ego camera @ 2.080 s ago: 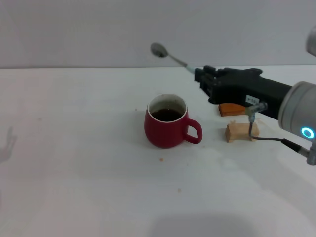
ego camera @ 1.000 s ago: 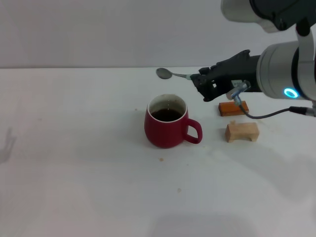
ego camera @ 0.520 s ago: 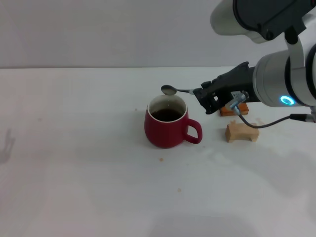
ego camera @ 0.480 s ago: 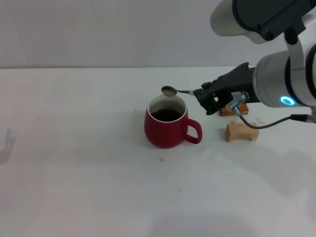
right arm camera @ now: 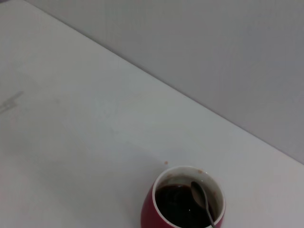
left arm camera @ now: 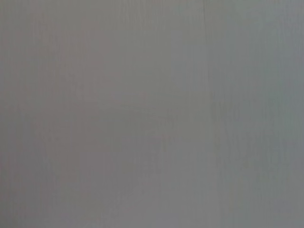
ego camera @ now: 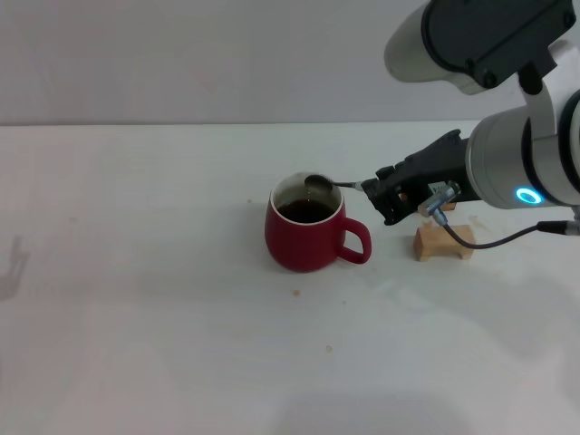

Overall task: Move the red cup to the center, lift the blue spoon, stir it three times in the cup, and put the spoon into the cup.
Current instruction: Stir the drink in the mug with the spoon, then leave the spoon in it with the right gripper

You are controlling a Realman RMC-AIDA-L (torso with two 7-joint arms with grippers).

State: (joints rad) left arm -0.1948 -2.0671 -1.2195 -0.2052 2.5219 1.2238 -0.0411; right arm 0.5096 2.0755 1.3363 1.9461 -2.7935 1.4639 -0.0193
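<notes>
Lab-like test bench: bare white table (ego camera: pixel 136 344), blank grey wall (ego camera: pixel 181 54).

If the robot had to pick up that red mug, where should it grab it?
Probably by the loop handle, coming from the robot's right, since it sticks out that way with bare table beside it. The red cup is squat, rounded and holds dark liquid, so its body looks harder to pinch. The right gripper now holds the blue spoon over it.

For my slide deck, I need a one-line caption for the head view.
Right gripper holds the blue spoon with its bowl at the red cup's rim, above dark liquid.
</notes>
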